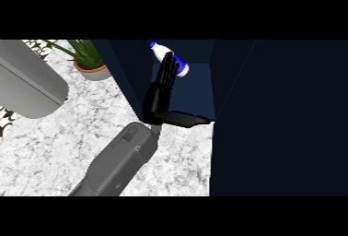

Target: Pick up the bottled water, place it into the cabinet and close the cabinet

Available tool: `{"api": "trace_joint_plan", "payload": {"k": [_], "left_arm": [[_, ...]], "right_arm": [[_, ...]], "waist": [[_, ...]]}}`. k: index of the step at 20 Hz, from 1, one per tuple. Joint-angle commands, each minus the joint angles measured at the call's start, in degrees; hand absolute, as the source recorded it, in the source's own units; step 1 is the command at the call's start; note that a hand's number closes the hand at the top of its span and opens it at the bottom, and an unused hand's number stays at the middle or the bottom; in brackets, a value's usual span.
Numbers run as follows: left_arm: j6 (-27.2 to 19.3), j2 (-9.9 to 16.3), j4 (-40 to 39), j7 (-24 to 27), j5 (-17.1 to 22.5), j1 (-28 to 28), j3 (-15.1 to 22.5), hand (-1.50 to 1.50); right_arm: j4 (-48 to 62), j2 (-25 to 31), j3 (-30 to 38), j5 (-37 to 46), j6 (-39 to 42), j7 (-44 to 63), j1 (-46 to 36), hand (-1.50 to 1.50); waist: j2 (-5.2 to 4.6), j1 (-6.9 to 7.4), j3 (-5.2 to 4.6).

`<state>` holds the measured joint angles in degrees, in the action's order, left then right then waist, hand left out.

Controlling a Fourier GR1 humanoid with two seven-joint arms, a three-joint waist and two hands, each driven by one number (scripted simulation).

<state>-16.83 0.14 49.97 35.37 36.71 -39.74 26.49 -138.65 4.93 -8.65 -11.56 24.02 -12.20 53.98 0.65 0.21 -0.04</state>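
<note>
Head view. Bench [61, 152]: white-grey marbled top, filling the lower left and centre of the view.

Left hand [163, 87]: black, on a grey forearm that rises from the lower edge. Fingers straight and stretched upward into the cabinet opening; thumb stuck out sideways toward the right, low at the wrist. Fingers apart from the thumb, curled round nothing.

Bottled water [170, 59]: white bottle with blue cap and blue label, tilted, lying just beyond the fingertips inside the cabinet. The fingertips overlap its lower side; whether they actually touch it cannot be told.

Cabinet [279, 115]: dark navy, open. A large dark panel stands right of the hand, a narrower dark wall left of it, with the recess between them.

Potted plant [87, 57]: green leaves in a pale pot, left of the hand, on the bench.

Grey rounded object [27, 83]: far left of the hand, on the bench.

Right hand: does not show.
</note>
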Motion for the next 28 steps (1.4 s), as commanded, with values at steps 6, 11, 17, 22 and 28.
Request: {"api": "trace_joint_plan", "payload": {"k": [6,11,17,22,28], "left_arm": [[-0.82,2.98,23.61,-4.14,-2.13,15.51,7.51,-1.5],[1.02,7.58,29.21,-3.99,-2.87,25.42,10.83,1.5],[0.74,14.83,40.86,-5.05,-1.59,34.14,8.41,-1.5],[1.72,21.58,48.08,-5.98,1.08,39.03,3.04,-1.5],[5.17,23.86,51.79,-5.13,5.48,45.34,0.08,-1.5]], "right_arm": [[-6.97,2.56,-1.25,4.6,1.0,1.13,1.19,-1.5],[-9.94,8.79,-1.56,6.12,5.84,2.31,1.8,1.5],[-9.43,14.32,-2.97,9.26,13.43,-2.6,4.41,1.5],[-15.86,15.16,-8.25,14.87,13.96,-1.77,4.71,1.5],[-16.53,18.23,-18.62,18.94,16.73,1.79,3.95,1.5]], "waist": [[-0.01,0.4,0.0],[-0.08,0.48,-0.07],[0.09,0.1,0.0],[0.28,0.04,-0.09],[0.02,0.08,-0.28]]}}
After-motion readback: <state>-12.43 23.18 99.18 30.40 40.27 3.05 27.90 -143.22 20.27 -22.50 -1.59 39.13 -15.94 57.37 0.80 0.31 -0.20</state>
